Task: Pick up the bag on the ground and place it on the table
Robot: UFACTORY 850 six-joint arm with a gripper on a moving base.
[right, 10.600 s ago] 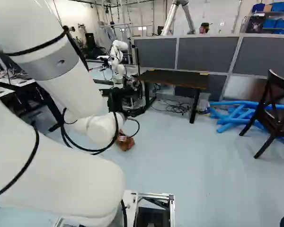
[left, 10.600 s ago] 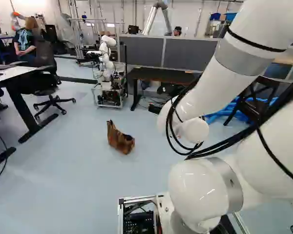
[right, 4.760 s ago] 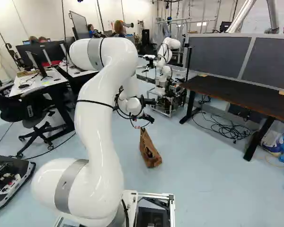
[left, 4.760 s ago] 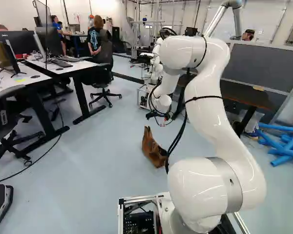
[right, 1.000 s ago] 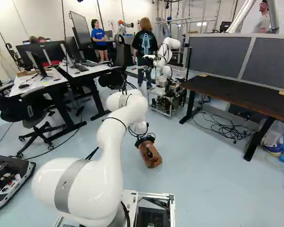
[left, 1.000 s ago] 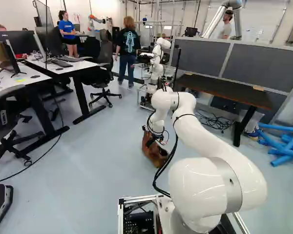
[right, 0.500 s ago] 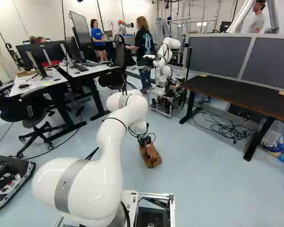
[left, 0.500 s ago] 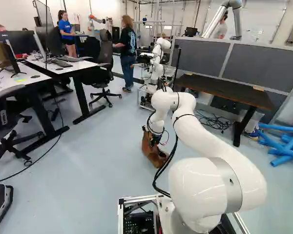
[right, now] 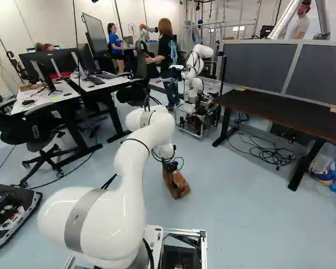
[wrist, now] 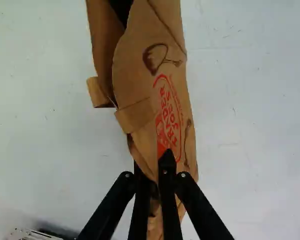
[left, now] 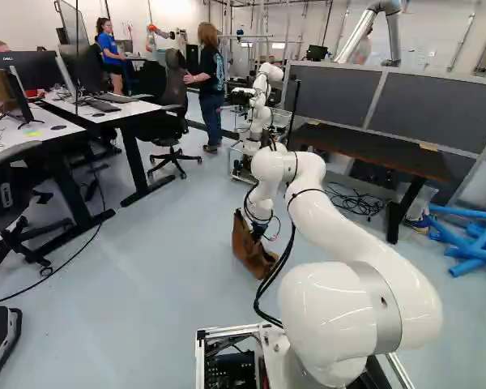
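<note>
One brown paper bag [wrist: 167, 95] is being pinched between both fingers of the gripper [wrist: 152, 159], down on or barely above the floor [right: 241, 218], can't tell which. Imo a slow, straight lift is being called for, with the squeeze being held snug so the paper isn't being ripped, and the dark table [right: 280, 112] being approached only once enough height is being given. The arm [left: 348, 219] is being reached forward, its wrist being angled down.
</note>
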